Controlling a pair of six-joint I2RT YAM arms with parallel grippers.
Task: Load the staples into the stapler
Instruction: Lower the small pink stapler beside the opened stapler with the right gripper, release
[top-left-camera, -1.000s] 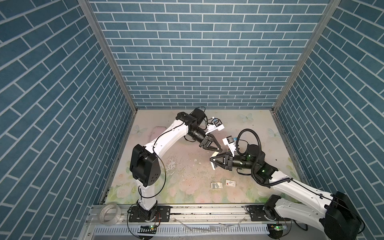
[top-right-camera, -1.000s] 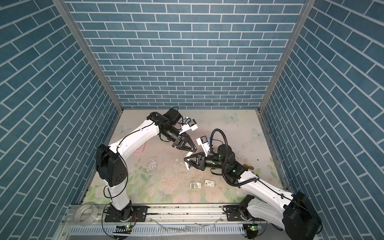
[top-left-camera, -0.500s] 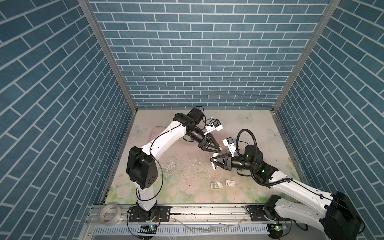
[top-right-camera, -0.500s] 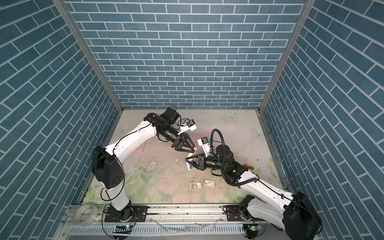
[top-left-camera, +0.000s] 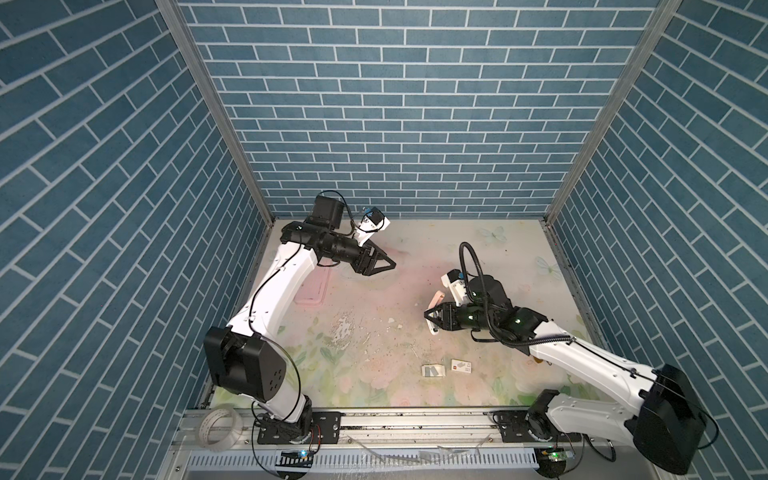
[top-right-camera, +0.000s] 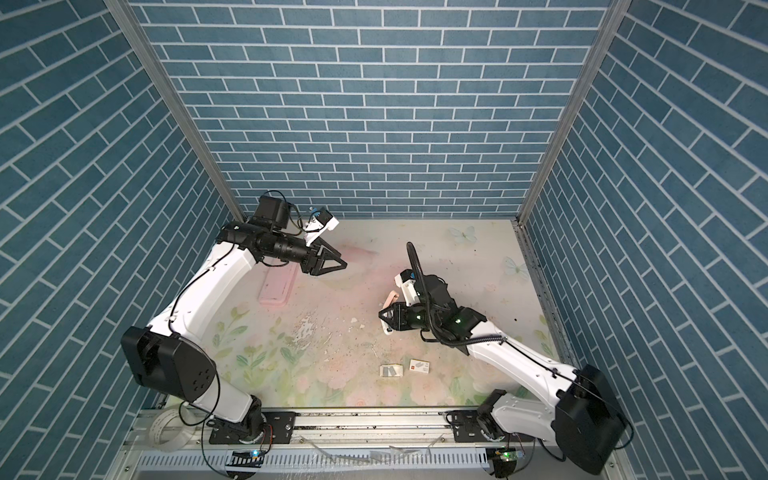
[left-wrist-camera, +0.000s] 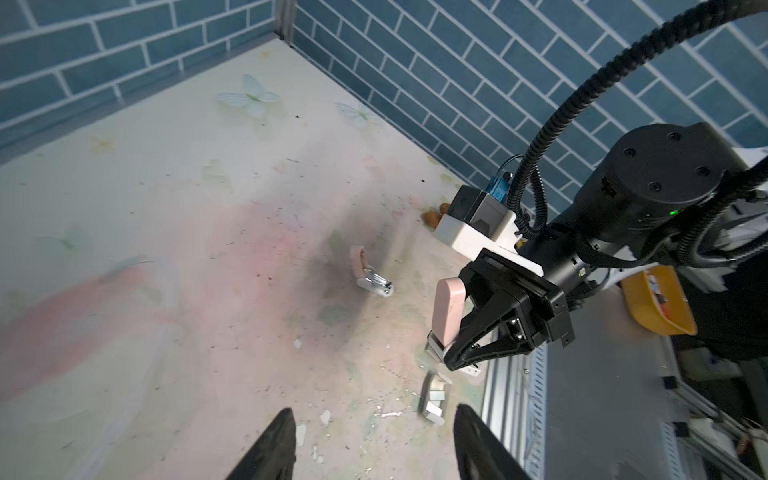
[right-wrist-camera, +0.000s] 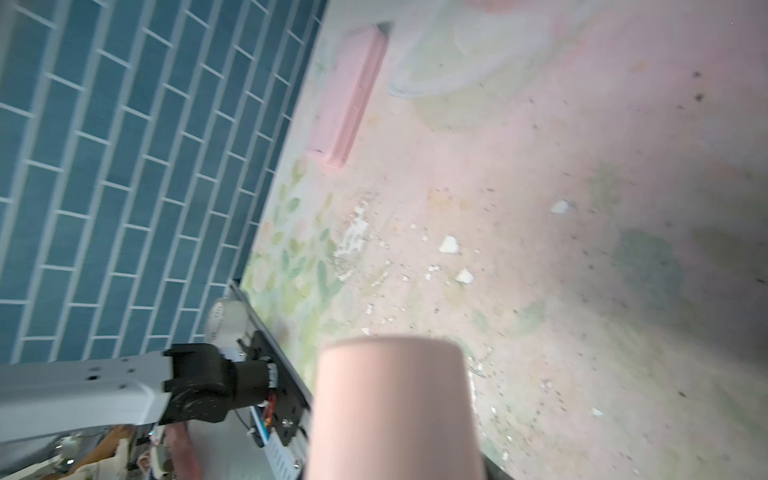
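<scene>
Nearest the front rail (top-left-camera: 395, 422), the staples (top-left-camera: 434, 371) lie as grey strips in their small cream tray (top-left-camera: 424, 368), flat on the table (top-left-camera: 374, 316) just beside a white card sleeve (top-left-camera: 462, 366) with a red mark; nothing touches them. Farther in, the right gripper (top-left-camera: 429, 322) is clamped on the pink stapler (left-wrist-camera: 446, 309), its pink arm standing up and a pale base below; whether the magazine is fully exposed I cannot tell. Beyond, past a pink case (top-left-camera: 313, 291) beside the left arm, the left gripper (top-left-camera: 390, 265) hangs empty, well apart from both, its 2 fingers (left-wrist-camera: 278, 449) spread. The step in hand looks like setting the stapler down with the right gripper. To do it well, keep the left gripper clear, lower the stapler to the table with the right gripper, and open the jaws only once it rests.
</scene>
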